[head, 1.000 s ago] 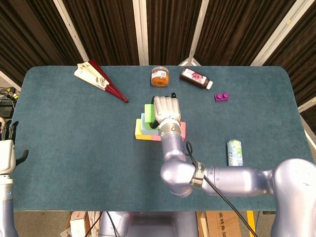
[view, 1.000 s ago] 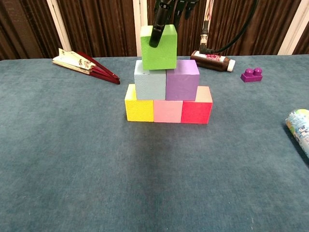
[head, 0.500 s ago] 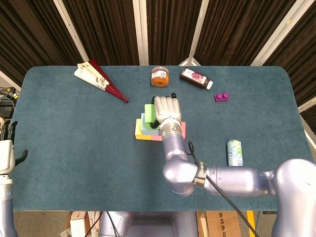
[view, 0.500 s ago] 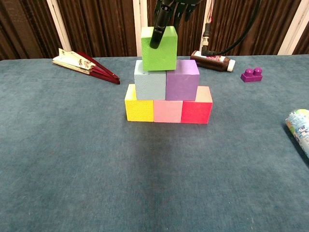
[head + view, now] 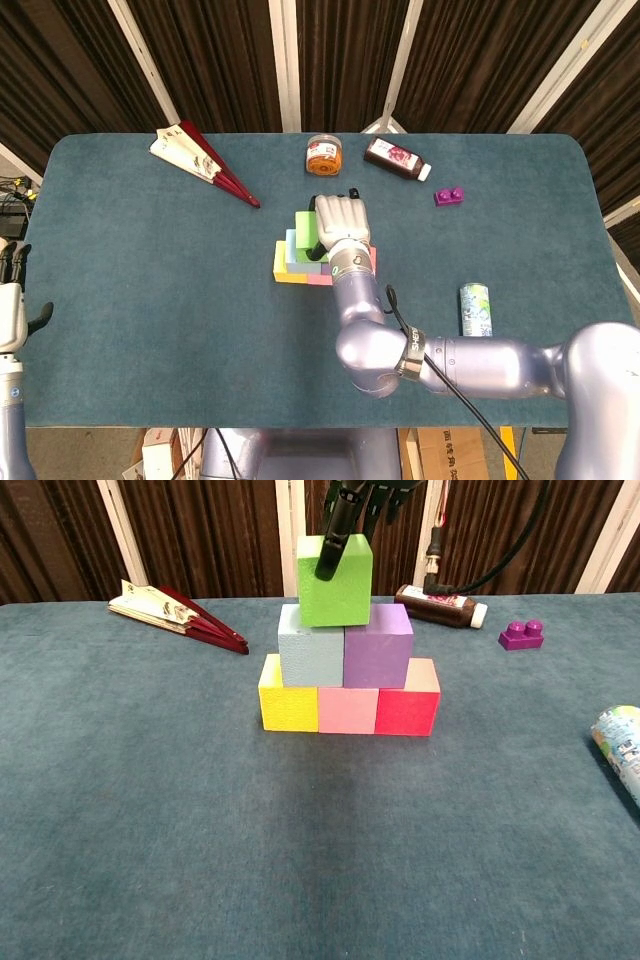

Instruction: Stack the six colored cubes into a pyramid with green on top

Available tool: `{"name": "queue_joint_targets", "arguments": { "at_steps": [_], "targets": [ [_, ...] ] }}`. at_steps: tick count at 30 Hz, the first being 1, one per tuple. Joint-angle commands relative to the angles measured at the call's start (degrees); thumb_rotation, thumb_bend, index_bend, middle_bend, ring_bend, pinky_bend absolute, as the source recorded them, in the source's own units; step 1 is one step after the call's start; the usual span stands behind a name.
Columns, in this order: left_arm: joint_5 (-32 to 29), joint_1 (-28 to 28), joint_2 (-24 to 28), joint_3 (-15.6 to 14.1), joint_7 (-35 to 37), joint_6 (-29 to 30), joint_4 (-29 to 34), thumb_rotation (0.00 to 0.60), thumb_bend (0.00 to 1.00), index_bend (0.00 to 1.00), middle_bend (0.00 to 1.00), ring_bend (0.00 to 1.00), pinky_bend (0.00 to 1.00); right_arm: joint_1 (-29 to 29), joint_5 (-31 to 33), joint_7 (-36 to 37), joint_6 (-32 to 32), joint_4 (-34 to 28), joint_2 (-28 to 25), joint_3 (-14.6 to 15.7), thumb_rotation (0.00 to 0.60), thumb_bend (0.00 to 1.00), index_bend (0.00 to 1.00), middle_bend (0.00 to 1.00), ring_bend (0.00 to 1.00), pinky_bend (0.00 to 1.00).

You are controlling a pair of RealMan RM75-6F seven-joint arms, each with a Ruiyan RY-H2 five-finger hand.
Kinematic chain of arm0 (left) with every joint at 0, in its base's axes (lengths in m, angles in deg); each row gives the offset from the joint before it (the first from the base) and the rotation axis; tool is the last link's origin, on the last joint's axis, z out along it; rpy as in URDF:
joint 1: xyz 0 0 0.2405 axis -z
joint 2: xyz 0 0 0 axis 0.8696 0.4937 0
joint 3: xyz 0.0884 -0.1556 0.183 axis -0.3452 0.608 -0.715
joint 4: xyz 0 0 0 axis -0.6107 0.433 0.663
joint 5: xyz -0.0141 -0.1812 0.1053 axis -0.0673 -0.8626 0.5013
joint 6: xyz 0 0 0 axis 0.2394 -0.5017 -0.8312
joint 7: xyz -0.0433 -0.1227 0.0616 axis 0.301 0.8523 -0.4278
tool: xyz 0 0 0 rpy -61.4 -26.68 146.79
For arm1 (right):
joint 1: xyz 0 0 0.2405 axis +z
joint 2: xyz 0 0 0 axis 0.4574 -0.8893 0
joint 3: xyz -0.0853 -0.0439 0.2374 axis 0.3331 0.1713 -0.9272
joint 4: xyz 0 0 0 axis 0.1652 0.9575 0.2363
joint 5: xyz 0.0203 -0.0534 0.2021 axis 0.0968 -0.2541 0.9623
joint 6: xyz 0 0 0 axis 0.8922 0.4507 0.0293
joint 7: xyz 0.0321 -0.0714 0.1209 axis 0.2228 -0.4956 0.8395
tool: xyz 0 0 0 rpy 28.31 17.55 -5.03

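In the chest view the bottom row reads yellow cube, pink cube, red cube. Above them sit a light blue cube and a purple cube. The green cube is on top, over the seam but more over the light blue one. My right hand comes down from above and grips it, one finger lying on its front face. From the head view the right hand covers most of the stack, with the green cube showing beside it. My left hand hangs at the table's left edge, fingers apart, holding nothing.
A red and white folded fan lies at the back left. An orange jar and a dark bottle are behind the stack. A purple toy brick is at the back right, a can lies at the front right.
The right hand has shifted the green cube slightly to the right, closer to the middle of the blue and purple cubes. The left hand has moved slightly to the left.
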Motion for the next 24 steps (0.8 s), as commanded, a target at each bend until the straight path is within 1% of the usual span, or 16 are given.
{"name": "queue_joint_targets", "arguments": {
  "at_steps": [1, 10, 24],
  "targets": [
    [0.0, 0.0, 0.0, 0.0, -0.1, 0.0, 0.0, 0.600, 0.31, 0.10, 0.05, 0.00, 0.00, -0.2, -0.1, 0.0, -0.1, -0.1, -0.2, 0.0, 0.600, 0.35, 0.46, 0.37, 0.20, 0.00],
    [0.1, 0.1, -0.3, -0.2, -0.6, -0.1, 0.0, 0.600, 0.31, 0.10, 0.05, 0.00, 0.00, -0.9, -0.3, 0.3, -0.6, -0.5, -0.7, -0.1, 0.600, 0.35, 0.44, 0.35, 0.19, 0.00],
    [0.0, 0.0, -0.2, 0.0, -0.6, 0.1, 0.0, 0.600, 0.31, 0.10, 0.05, 0.00, 0.00, -1.1, 0.0, 0.0, -1.3, -0.9, -1.0, 0.2, 0.600, 0.35, 0.39, 0.32, 0.16, 0.00]
  ]
}}
